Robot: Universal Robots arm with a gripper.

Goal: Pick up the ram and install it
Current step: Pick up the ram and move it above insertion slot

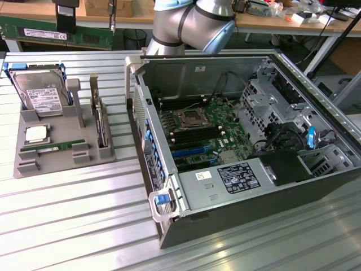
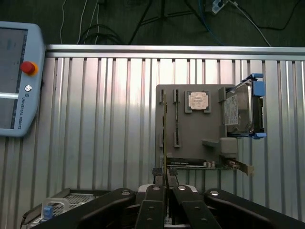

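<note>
Ram [image 1: 28,29] is in your pincer [image 2: 164,174], whose two fingers are pressed in on its flat faces. From the wrist it shows as no more than a thin line running out between the fingertips. You hold it in the air, well above the grey tray [image 1: 56,127] and apart from everything on it.

I judge the pick-up done and the carry in hand; the install is not yet begun.

In the exterior view the stick stands on its long edge with one broad face turned to that camera. Its long axis is close to level and runs from that view's left to its right, the right end a touch lower. You grip it from above, near the middle of the length that shows.

Below it the tray keeps a hard drive [image 1: 36,93], a processor chip [image 1: 36,134], an upright expansion card [image 1: 100,121] and a second green stick [image 1: 53,148] lying in its slot.

Farther off, toward the exterior view's right, the open computer case [image 1: 237,212] rests on the ribbed metal table [image 1: 73,226]. The black memory slots [image 1: 197,134] inside run beside the processor socket [image 1: 186,118].

By my reading, seating the stick asks that its long axis lie along one of those slots, with the bottom edge square over the opening. It must also clear the case wall on the way in. The lower long edge carries the contacts.

A teach pendant [image 2: 14,81] lies at the table's far side, seen from the wrist.
</note>
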